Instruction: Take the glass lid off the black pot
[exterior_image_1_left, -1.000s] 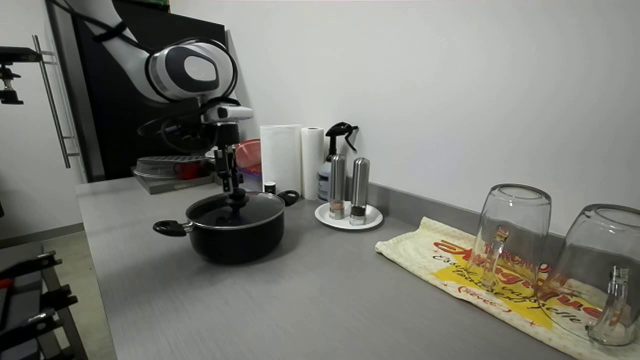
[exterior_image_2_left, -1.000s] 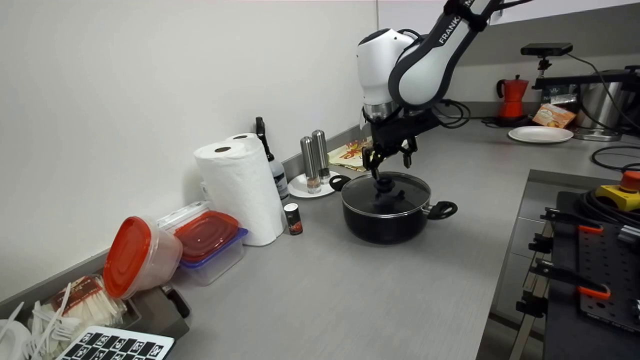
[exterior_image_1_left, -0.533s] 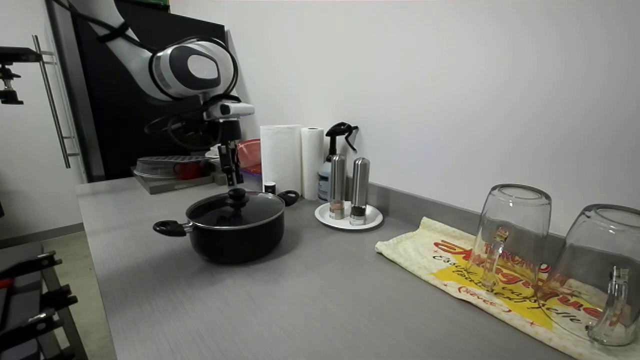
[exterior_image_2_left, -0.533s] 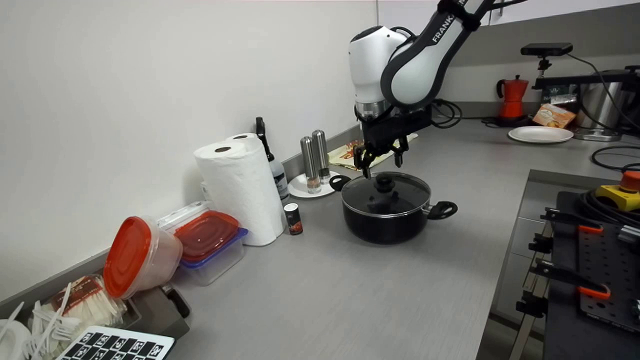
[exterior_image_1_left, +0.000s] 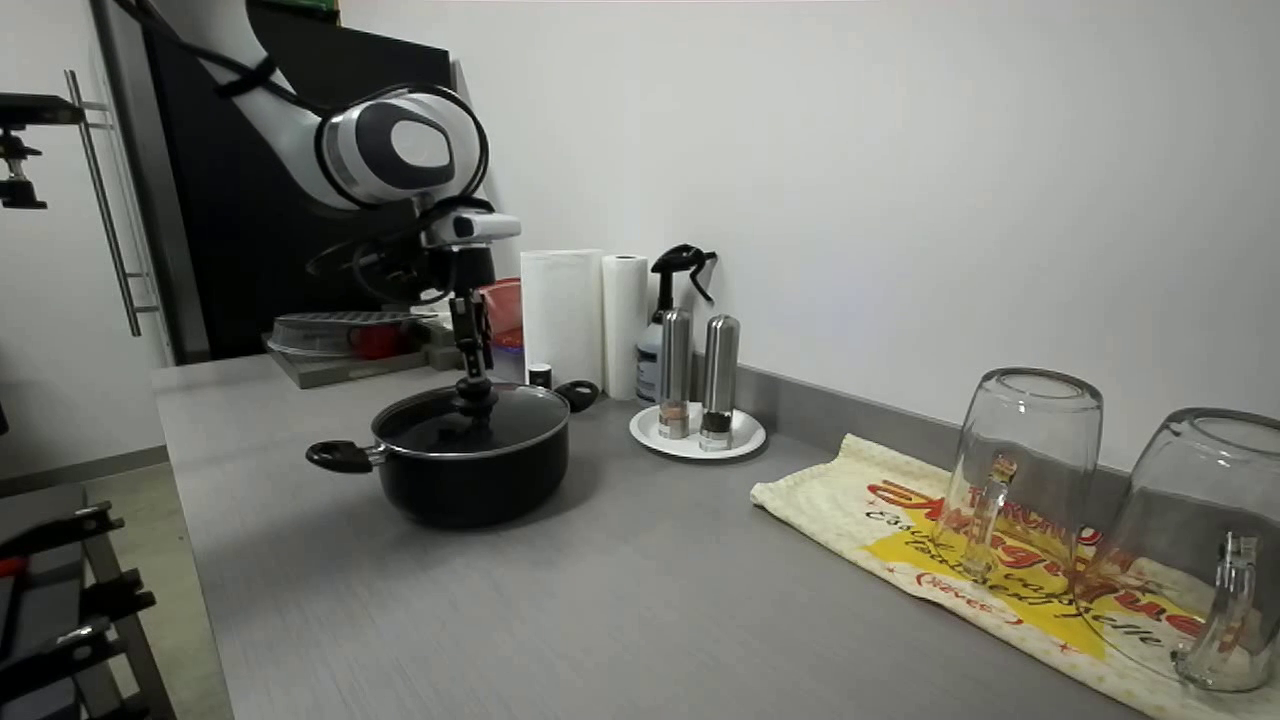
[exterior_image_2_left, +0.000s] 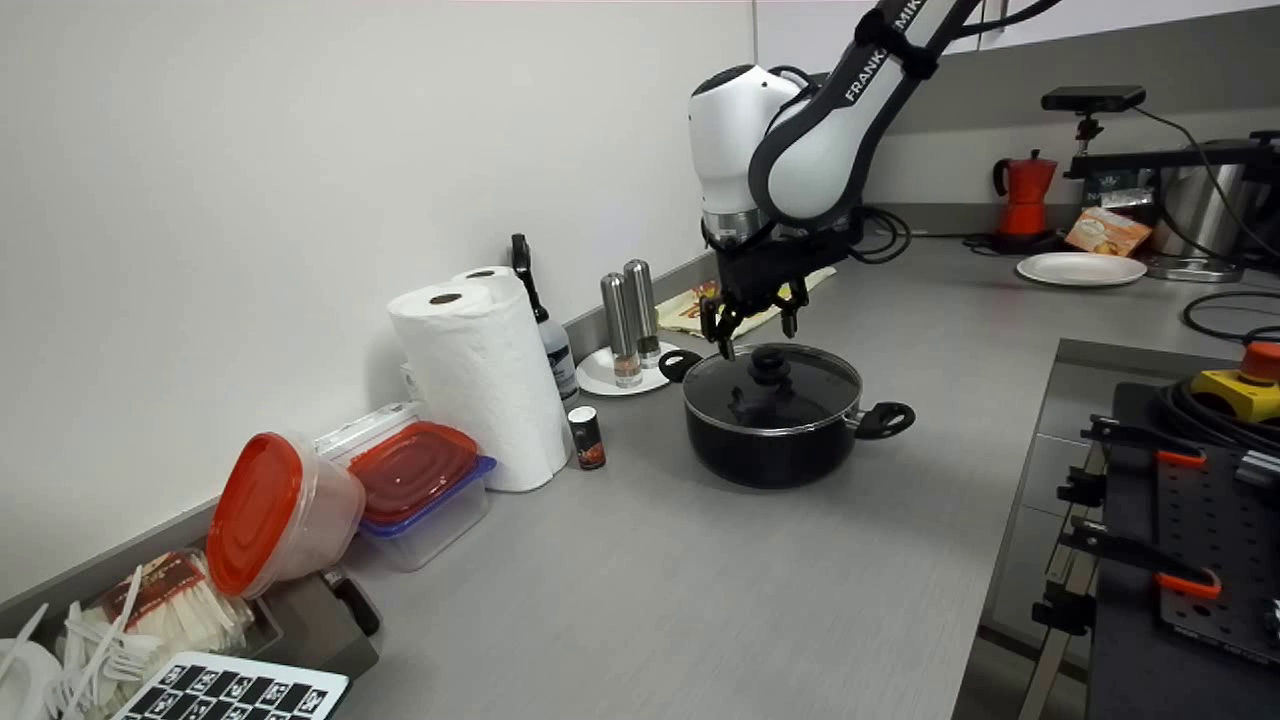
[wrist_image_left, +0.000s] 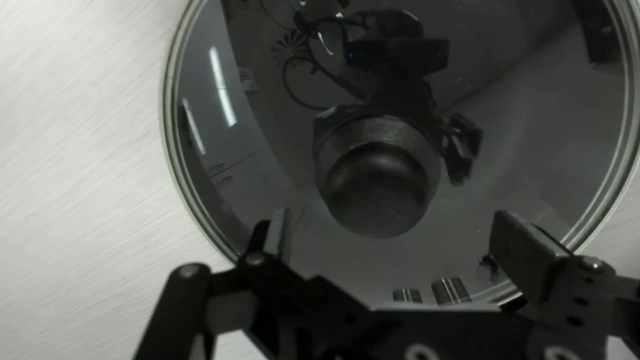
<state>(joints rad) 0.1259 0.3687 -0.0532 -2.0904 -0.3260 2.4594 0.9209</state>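
The glass lid (exterior_image_1_left: 520, 418) with its dark see-through dome lies flat on the black pot (exterior_image_1_left: 475, 490). In an exterior view the lid (exterior_image_2_left: 715, 395) also sits on the pot (exterior_image_2_left: 770, 462), its black knob (exterior_image_2_left: 770, 365) upright in the middle. My gripper (exterior_image_1_left: 475, 365) points down just above the lid. In an exterior view the gripper (exterior_image_2_left: 757, 338) is a little behind and left of the knob. In the wrist view my gripper (wrist_image_left: 392, 237) is open and empty. The knob (wrist_image_left: 377, 187) shows beyond the line of the fingertips, centred sideways between them. No contact with it is visible.
The pot's side handles (exterior_image_2_left: 882, 420) stick out both ways. A white plate (exterior_image_1_left: 640, 440) with two grinders (exterior_image_1_left: 718, 370), a spray bottle (exterior_image_1_left: 650, 355) and paper rolls (exterior_image_2_left: 485, 380) stand along the wall. Clear glasses (exterior_image_1_left: 1035, 440) stand on a cloth (exterior_image_1_left: 850, 490).
My gripper has shifted a little, leftward in an exterior view. It rose a little, then came down again. The lid and pot have not moved.
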